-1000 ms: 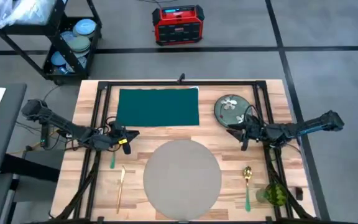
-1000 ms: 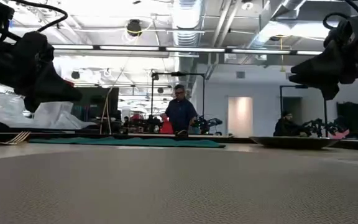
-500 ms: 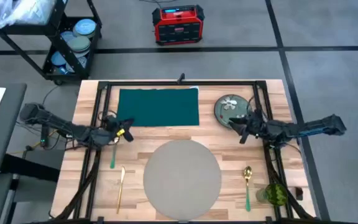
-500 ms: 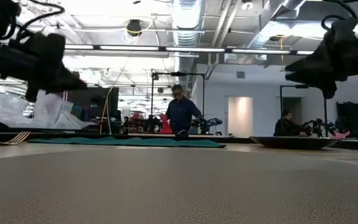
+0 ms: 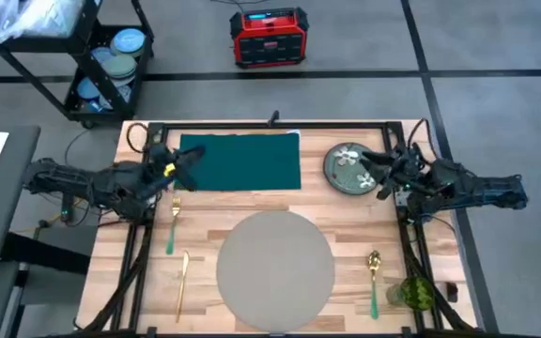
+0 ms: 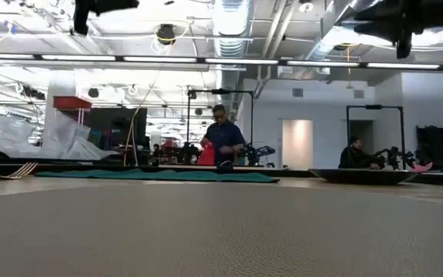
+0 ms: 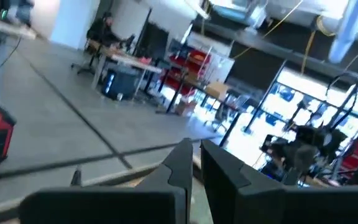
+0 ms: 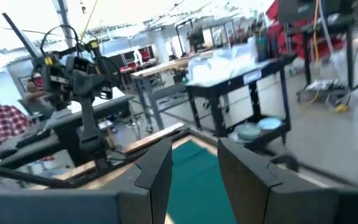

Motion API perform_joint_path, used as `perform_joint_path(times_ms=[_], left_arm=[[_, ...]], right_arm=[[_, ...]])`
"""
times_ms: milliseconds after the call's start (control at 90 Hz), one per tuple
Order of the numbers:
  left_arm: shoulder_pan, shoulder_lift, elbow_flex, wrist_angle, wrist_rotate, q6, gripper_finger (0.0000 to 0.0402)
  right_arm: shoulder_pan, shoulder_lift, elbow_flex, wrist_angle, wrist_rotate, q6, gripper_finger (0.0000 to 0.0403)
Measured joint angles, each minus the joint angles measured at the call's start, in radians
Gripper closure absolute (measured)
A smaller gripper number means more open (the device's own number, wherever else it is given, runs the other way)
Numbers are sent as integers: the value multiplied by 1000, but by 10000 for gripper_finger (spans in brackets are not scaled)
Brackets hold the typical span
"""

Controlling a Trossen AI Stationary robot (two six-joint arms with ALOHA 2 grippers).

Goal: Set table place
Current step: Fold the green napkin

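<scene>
While the grey round place (image 5: 275, 265) lies bare on the table (image 5: 233, 203), the left end effector (image 5: 188, 167) hovers nearly closed over the green napkin (image 5: 242, 161) and the right end effector (image 5: 372, 169), narrowly parted, over the flowered plate (image 5: 346, 169).

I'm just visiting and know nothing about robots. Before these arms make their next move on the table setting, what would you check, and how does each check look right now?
1. Placemat bare and ready for a plate: ok.
2. Flowered plate within the right hand's reach: ok, the hand is over its edge.
3. Right hand open: ok, there is a gap between its fingers.
4. Left hand free: ok, shut with nothing in it, over the green napkin's end.
5. Fork, knife, spoon lying clear of the arms: ok.
6. Hand heights above the table: cannot tell.
</scene>
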Motion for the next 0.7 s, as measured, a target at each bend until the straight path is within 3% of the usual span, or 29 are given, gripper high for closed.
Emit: perform_joint_path(times_ms=[89,144,233,300,389,533,700], left_arm=[[7,-1,32,20,-22,133,387],[19,8,54,-20,-132,138,387],[68,28,114,-264,-427,-58,390],[145,30,177,-497,-454,-201,396],[319,38,291,-741,-246,-330,400],[700,135,466,-1130,136,-377,399],[1089,331,529,-1204,569,-114,399]], right_arm=[[0,-1,25,-5,0,-43,285],[0,0,31,-8,17,-46,285],[-9,4,36,-7,91,-46,285],[-23,4,36,-8,158,-39,285],[-50,10,42,-5,236,-14,285],[-117,52,102,-8,295,-46,285],[-209,135,182,-11,295,-96,285]])
